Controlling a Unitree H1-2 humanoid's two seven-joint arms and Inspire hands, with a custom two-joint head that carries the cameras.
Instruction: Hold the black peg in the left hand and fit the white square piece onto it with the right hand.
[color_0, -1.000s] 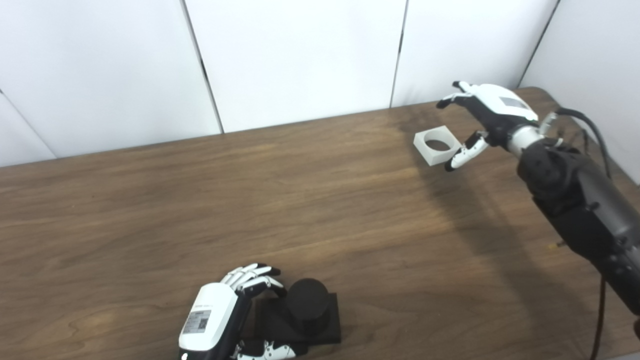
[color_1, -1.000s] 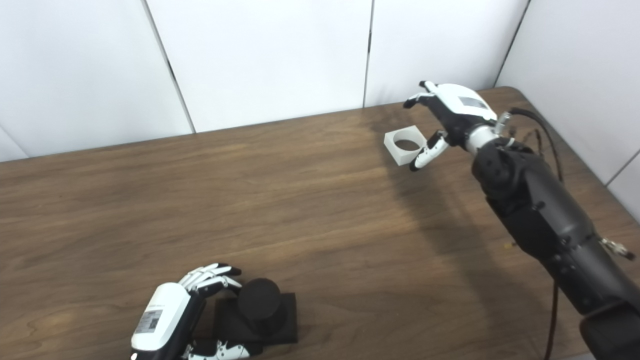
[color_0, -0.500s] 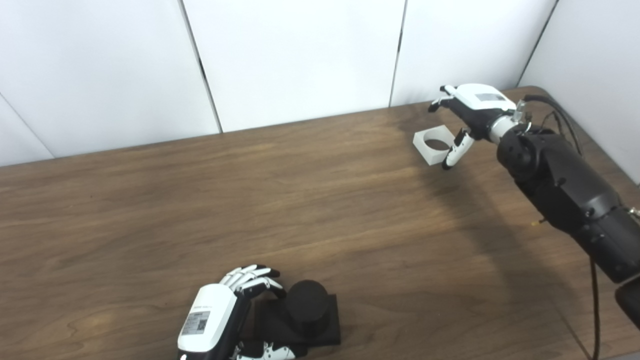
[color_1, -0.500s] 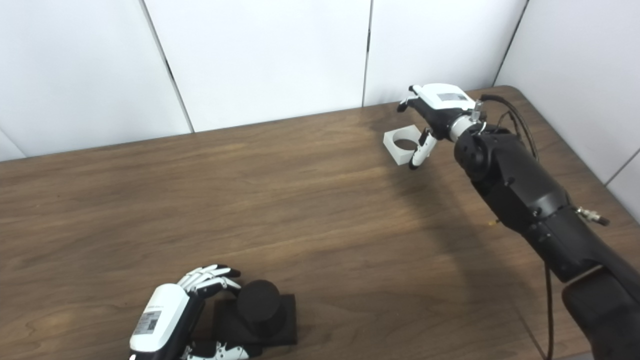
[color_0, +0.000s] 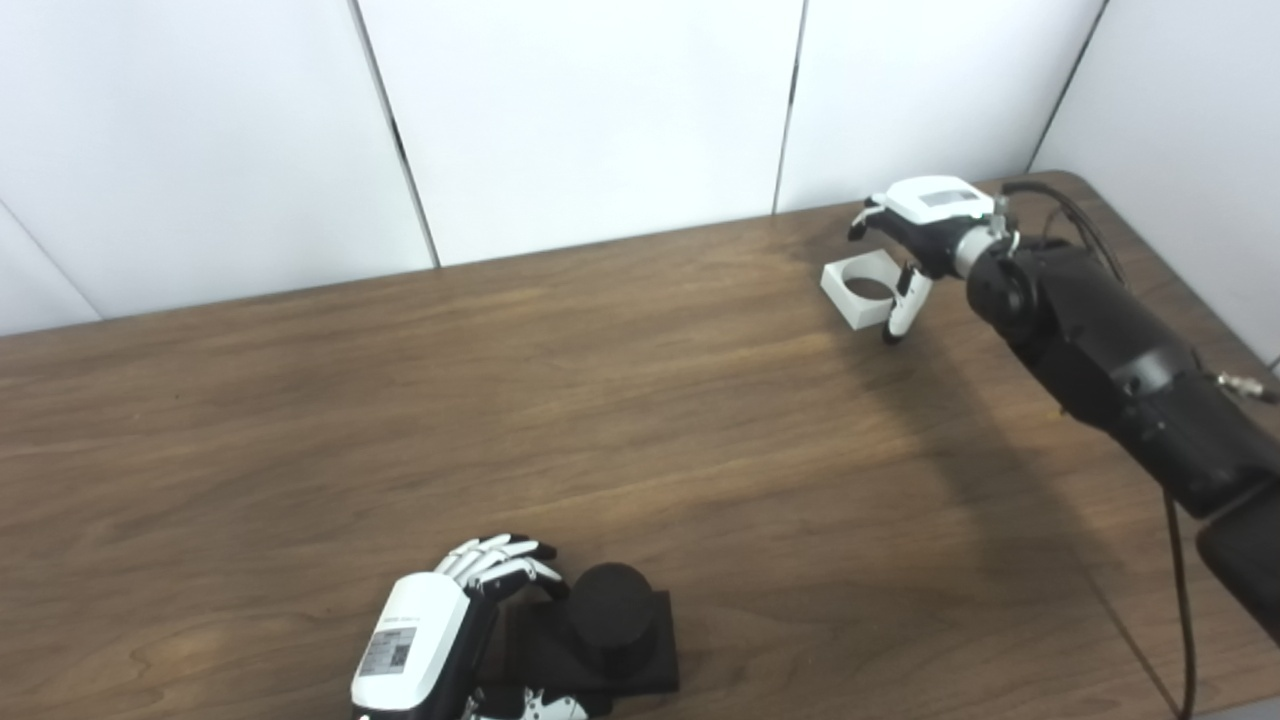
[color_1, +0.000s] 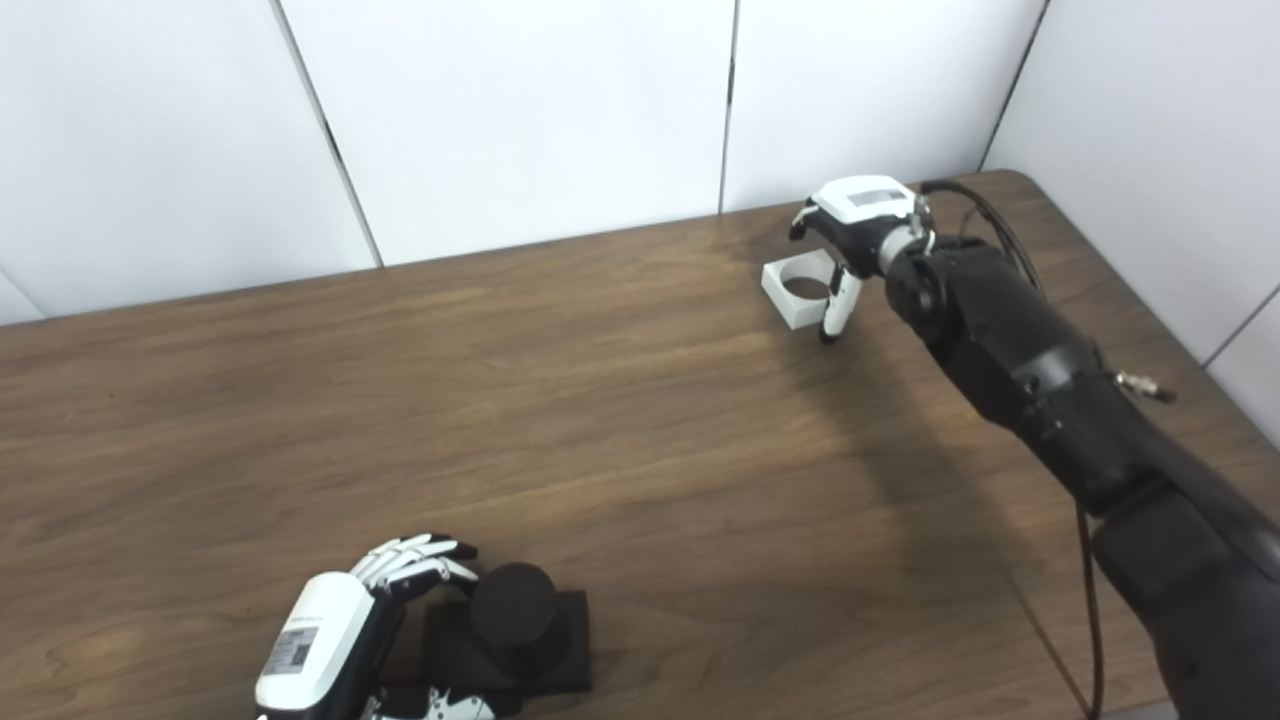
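Note:
The black peg (color_0: 610, 615) is a short cylinder upright on a flat black square base (color_0: 655, 655) at the table's near edge. My left hand (color_0: 425, 630) grips the left side of that base, with fingers (color_0: 505, 558) over the far edge and the thumb at the near edge. The white square piece (color_0: 862, 290), which has a round hole, lies flat at the far right of the table. My right hand (color_0: 925, 225) hovers over its right side, palm down and open. Its thumb (color_0: 897, 312) hangs by the near right corner and its fingers curl above the far edge.
The brown wooden table (color_0: 500, 400) runs to white wall panels at the back and right. Its rounded far right corner (color_0: 1060, 185) is just behind my right hand. A black cable (color_0: 1180, 590) hangs along my right forearm.
My right hand has moved left and down over the white piece and turned palm down, with its thumb closer to the piece. My left hand and the peg have not moved.

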